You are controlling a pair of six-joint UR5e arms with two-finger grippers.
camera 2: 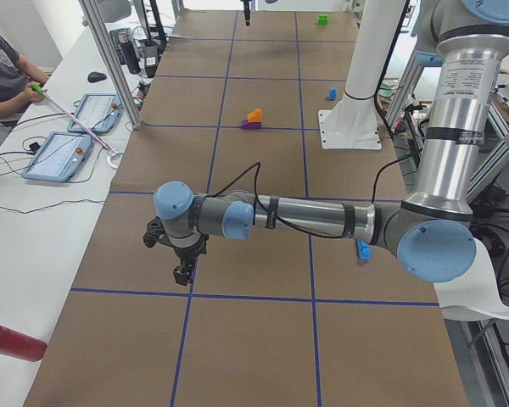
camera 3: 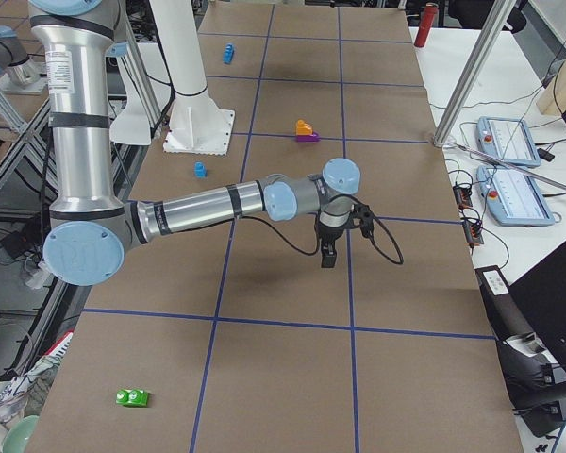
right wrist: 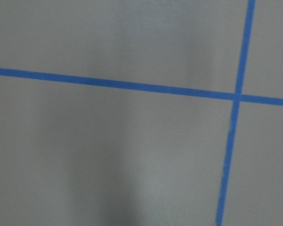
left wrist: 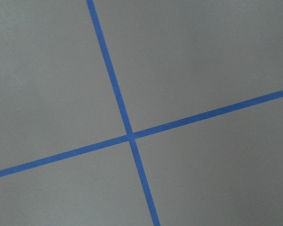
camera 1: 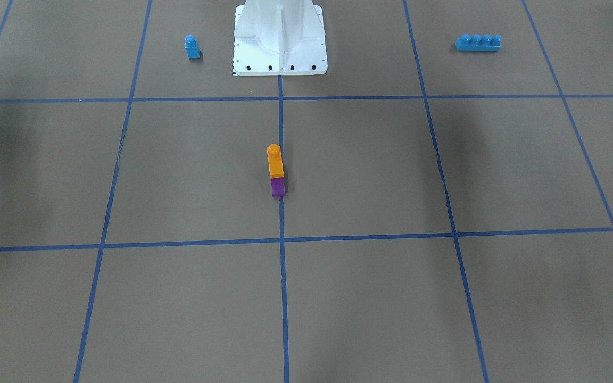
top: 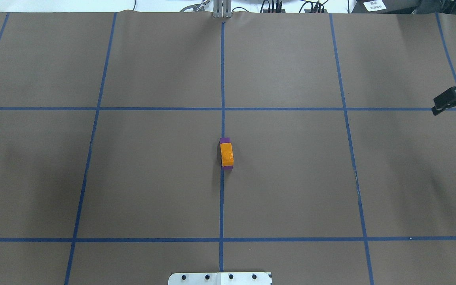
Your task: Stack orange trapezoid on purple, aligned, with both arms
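Exterior left alone shows the left gripper [camera 2: 184, 271] over the near table [camera 2: 254, 356]; whether its fingers are apart or together I cannot tell. Midway, the orange trapezoid [camera 1: 275, 161] sits on the purple [camera 1: 278, 188]. Farthest, the right gripper [camera 3: 328, 257] shows whole only from exterior right, fingers likewise unclear.

table [camera 1: 179, 175] holds purple block [camera 1: 278, 188], blue brick [camera 1: 478, 42], pedestal [camera 1: 280, 53].
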